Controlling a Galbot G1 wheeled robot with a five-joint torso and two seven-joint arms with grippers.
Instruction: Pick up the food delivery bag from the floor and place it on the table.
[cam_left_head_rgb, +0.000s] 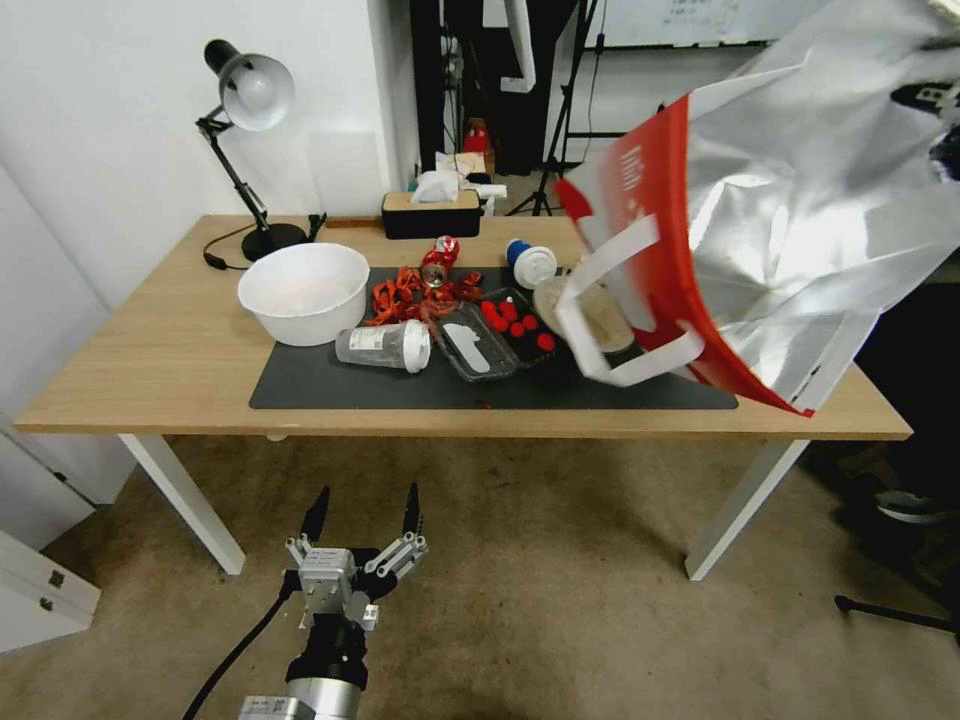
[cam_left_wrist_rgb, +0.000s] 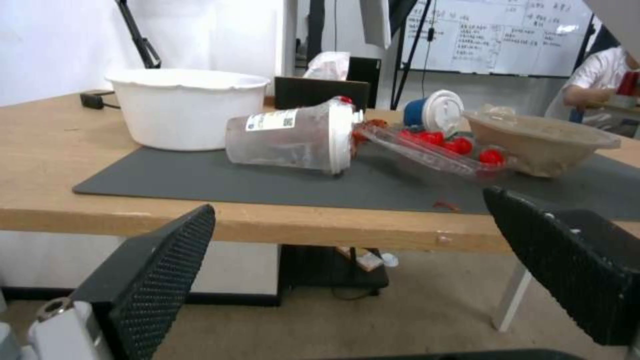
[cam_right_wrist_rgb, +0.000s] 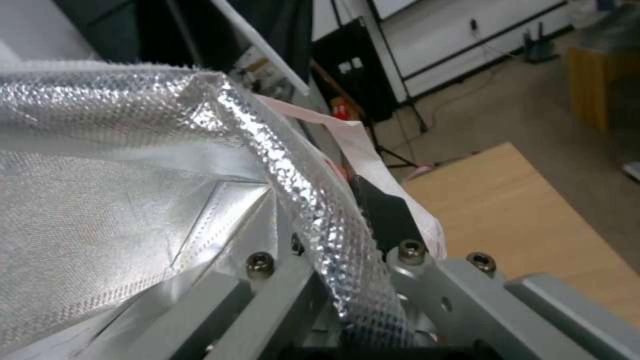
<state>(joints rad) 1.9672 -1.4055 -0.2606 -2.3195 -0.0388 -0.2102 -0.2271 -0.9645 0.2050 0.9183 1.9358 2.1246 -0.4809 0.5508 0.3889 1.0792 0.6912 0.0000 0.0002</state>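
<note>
The food delivery bag (cam_left_head_rgb: 800, 230) hangs tilted in the air over the right end of the table (cam_left_head_rgb: 150, 340), its silver foil lining and red gusset facing me and its white strap handles (cam_left_head_rgb: 610, 300) dangling. In the right wrist view my right gripper (cam_right_wrist_rgb: 347, 220) is shut on the bag's foil rim (cam_right_wrist_rgb: 313, 200), with the table's wood top (cam_right_wrist_rgb: 520, 210) below. My left gripper (cam_left_head_rgb: 365, 510) is open and holds nothing, at about table-top height in front of the table. Its fingers (cam_left_wrist_rgb: 160, 260) frame the table's front edge (cam_left_wrist_rgb: 333, 227).
On the dark grey mat (cam_left_head_rgb: 350, 385) are a white bowl (cam_left_head_rgb: 303, 290), a tipped clear cup (cam_left_head_rgb: 385, 345), a clear tray with red balls (cam_left_head_rgb: 505, 330), a brown lidded bowl (cam_left_wrist_rgb: 540, 142) and a blue cup (cam_left_head_rgb: 530, 262). A desk lamp (cam_left_head_rgb: 250, 100) and tissue box (cam_left_head_rgb: 430, 212) stand behind.
</note>
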